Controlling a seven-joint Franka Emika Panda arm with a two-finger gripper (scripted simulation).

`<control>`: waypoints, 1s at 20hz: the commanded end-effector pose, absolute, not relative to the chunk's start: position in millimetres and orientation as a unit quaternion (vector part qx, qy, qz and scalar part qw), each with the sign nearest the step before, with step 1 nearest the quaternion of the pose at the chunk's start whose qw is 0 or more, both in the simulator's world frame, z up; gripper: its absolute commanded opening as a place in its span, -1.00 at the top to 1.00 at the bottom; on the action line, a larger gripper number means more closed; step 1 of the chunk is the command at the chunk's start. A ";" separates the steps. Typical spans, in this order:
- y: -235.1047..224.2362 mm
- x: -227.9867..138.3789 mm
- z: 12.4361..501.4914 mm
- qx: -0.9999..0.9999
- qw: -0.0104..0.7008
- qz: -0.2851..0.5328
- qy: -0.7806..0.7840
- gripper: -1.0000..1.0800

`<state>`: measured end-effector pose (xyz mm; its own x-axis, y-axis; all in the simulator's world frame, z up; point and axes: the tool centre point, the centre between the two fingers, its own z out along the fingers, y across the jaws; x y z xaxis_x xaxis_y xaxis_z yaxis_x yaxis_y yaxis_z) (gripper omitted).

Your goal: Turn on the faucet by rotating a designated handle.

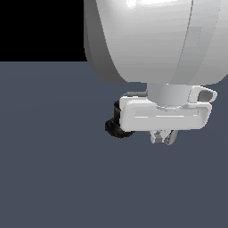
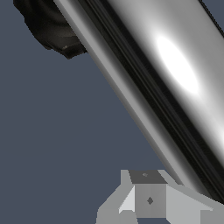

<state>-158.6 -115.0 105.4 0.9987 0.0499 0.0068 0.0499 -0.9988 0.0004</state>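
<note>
Filling the wrist view, the handle [image 2: 175,74] ran from the faucet [image 1: 116,127] past one finger [image 2: 148,197]. Whether the gripper [image 1: 163,137] was spread or pinching, I cannot tell. Pushing sideways, steadily, far from the faucet would turn it best.

The desk [image 1: 53,178] lies open on all sides of the faucet [image 1: 116,127]. Right above the faucet the white claw [image 1: 163,138] and its big arm take the room. Close against the claw, the shiny handle [image 2: 175,74] blocks one side.
</note>
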 end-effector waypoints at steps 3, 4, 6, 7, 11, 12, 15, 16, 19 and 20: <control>-119.7 -156.0 105.4 1.000 0.000 0.004 0.028 1.00; -122.3 -153.2 105.3 1.000 0.000 0.004 0.028 1.00; -127.3 -147.6 105.2 1.000 0.000 0.004 0.028 1.00; -130.0 -144.8 105.1 1.000 0.000 0.004 0.027 1.00; -140.2 -133.8 104.8 1.000 0.000 0.003 0.026 1.00; -142.5 -131.0 104.8 1.000 0.000 0.003 0.026 1.00; -150.3 -122.8 104.6 1.000 0.000 0.003 0.026 1.00; -152.9 -120.1 104.5 1.000 0.000 0.003 0.025 1.00; -160.4 -112.0 104.3 1.000 0.000 0.003 0.025 1.00; -162.7 -109.2 104.3 1.000 0.000 0.003 0.025 1.00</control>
